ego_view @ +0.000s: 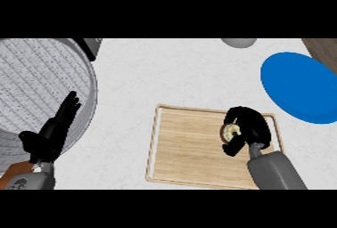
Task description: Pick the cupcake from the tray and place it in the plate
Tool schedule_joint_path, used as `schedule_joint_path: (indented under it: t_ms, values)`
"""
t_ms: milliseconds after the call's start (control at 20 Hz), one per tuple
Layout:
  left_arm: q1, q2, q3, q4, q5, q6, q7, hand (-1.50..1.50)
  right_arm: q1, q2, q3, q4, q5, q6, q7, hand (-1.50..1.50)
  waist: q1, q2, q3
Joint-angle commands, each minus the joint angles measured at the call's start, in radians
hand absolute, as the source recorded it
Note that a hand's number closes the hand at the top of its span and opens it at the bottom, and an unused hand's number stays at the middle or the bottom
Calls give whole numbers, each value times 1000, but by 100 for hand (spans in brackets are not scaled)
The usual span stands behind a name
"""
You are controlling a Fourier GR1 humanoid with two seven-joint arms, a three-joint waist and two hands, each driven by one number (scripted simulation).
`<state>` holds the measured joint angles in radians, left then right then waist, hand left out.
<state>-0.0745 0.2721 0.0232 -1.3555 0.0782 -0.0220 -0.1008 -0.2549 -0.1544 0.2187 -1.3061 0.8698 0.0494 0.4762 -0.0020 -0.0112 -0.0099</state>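
Grasp step: right hand (pixel 248 128) curled round cupcake (pixel 230 132) over tray (pixel 191 151). Left hand (pixel 56 129) open, idle. Next: lift, carry to plate (pixel 299 87).

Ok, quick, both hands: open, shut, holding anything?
Left hand: open, fingers straight, holding nothing.
Right hand: shut on the cupcake, over the tray.

Even, bright overhead light washing the pale surface (pixel 191 71), soft faint shadows lying beside the wooden tray (pixel 191 151), no glare showing
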Motion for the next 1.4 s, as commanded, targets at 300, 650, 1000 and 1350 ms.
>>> schedule_joint_path:
  t_ms: [300,650,1000,1350]
  values:
    - [65,4,50,15,13,18,-34,0,203,-472,-398,57,-169,-84,-371,150,-87,10,19]
    - [71,8,27,5,20,-31,-46,0,267,-703,-685,334,-392,-62,-844,150,-32,14,17]
    - [-2,-13,2,-19,-20,10,24,0,200,-842,-854,614,-489,-52,-1158,150,1,13,13]
    - [21,-48,1,51,-45,3,-58,0,27,-891,-849,744,-487,-85,-1233,150,11,14,11]
